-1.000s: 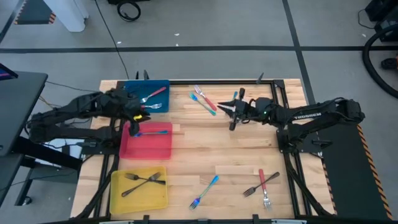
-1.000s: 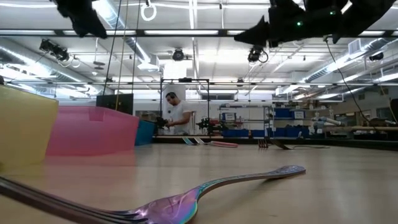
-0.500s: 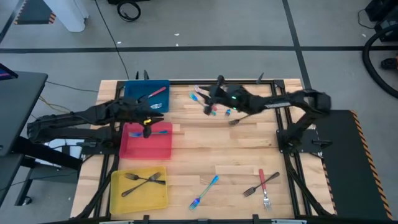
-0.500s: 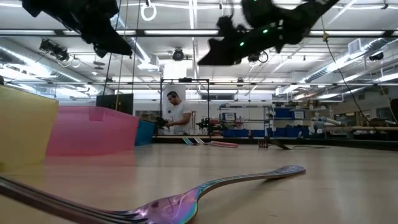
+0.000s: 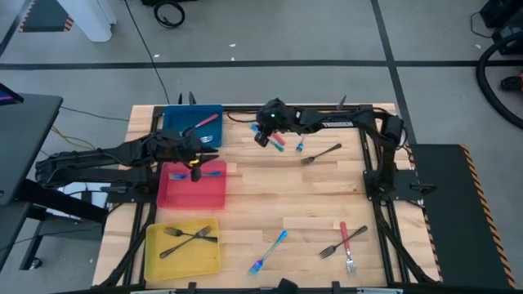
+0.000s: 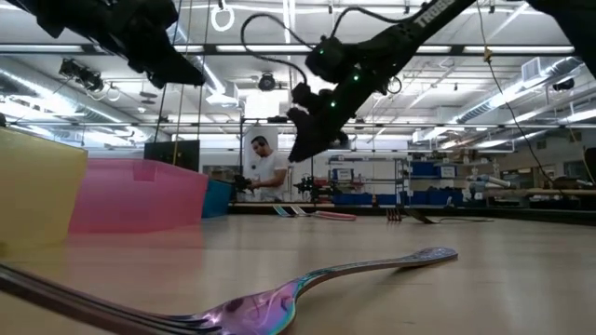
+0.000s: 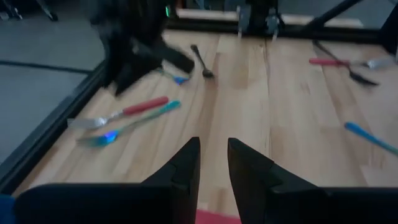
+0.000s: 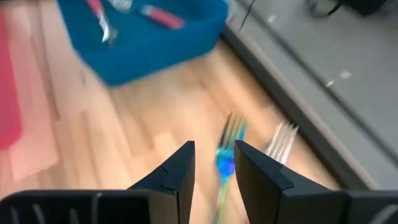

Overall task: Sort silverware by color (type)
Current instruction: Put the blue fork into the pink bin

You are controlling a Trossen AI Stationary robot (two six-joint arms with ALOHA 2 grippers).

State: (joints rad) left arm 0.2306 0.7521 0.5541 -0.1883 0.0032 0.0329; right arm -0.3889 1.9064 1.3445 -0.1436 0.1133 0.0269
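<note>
From above, we see the right gripper (image 5: 263, 133) over the blue-handled fork (image 5: 258, 128) and red-handled fork (image 5: 275, 137) lying side by side near the blue plastic tray (image 5: 175, 119). A second ago it hung farther right, beside where the dark grey metal fork (image 5: 319, 153) now lies bare on the wooden table (image 5: 286, 196). The left gripper (image 5: 196, 162) hangs over the red plastic tray (image 5: 193, 191), where a blue-handled utensil (image 5: 211, 173) lies.

At table height, we see the right gripper (image 6: 312, 130) raised well off the wood.

From the left wrist, its dark fingers (image 7: 184, 168) stand slightly apart, clamping nothing.

From the right wrist, its fingers (image 8: 176, 167) stand apart, empty, the blue-handled fork (image 8: 225, 155) showing between them.
</note>
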